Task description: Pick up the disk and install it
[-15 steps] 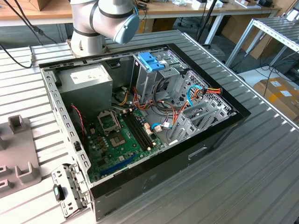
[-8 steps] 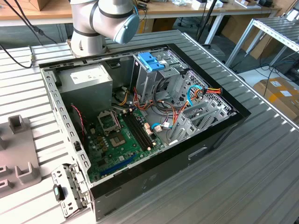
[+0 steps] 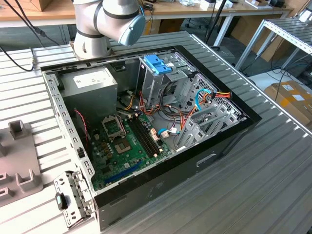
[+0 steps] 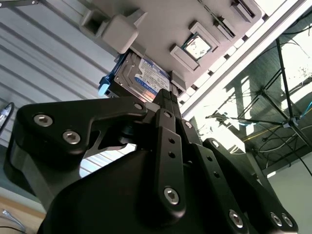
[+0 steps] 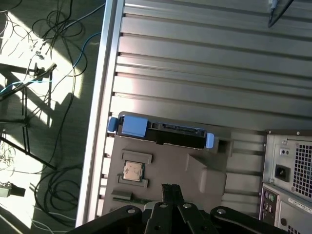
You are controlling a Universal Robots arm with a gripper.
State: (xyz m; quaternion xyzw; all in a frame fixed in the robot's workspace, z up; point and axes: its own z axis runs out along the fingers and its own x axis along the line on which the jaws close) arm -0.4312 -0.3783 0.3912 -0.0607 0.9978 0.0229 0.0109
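Observation:
The disk (image 5: 165, 132) is a dark flat drive in a bright blue carrier with a blue end tab (image 5: 132, 126). It lies at the edge of a grey fixture plate (image 5: 170, 163) on the ribbed metal table. In the second wrist view the disk (image 4: 141, 75) shows its labelled face just past my fingertips. My black gripper (image 5: 171, 187) hangs above the plate, short of the disk and apart from it. Its fingers (image 4: 165, 95) are pressed together with nothing between them, so the gripper is shut.
A processor chip (image 5: 132, 170) sits in a pocket of the plate. The table edge (image 5: 97, 122) runs close by the disk, with cables on the floor beyond. The open computer case (image 3: 229, 139) holds a drive cage with a light-blue bracket (image 3: 158, 63); its rear panel (image 5: 290, 170) stands beside the plate.

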